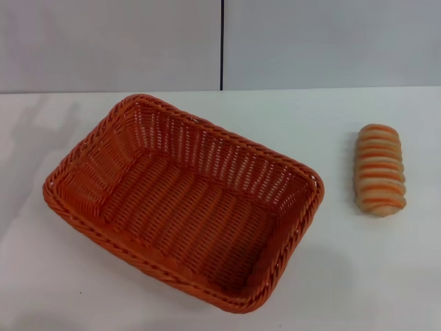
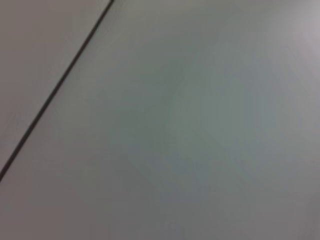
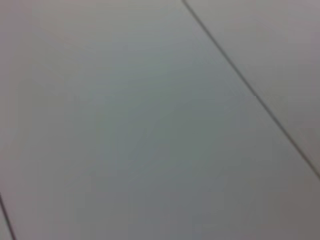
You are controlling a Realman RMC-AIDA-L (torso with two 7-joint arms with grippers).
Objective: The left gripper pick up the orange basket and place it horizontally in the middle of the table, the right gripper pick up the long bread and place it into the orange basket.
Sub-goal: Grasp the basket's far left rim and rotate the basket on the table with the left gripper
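Note:
The orange basket sits on the white table left of centre in the head view, empty and turned at a slant, its long side running from far left to near right. The long bread, pale with orange-brown stripes, lies on the table to the basket's right, a short gap away, pointing away from me. Neither the left gripper nor the right gripper shows in any view. Both wrist views hold only a plain grey panelled surface with thin dark seams.
A light grey wall with a dark vertical seam stands behind the table's far edge. Bare tabletop lies in front of the bread and to the basket's near left.

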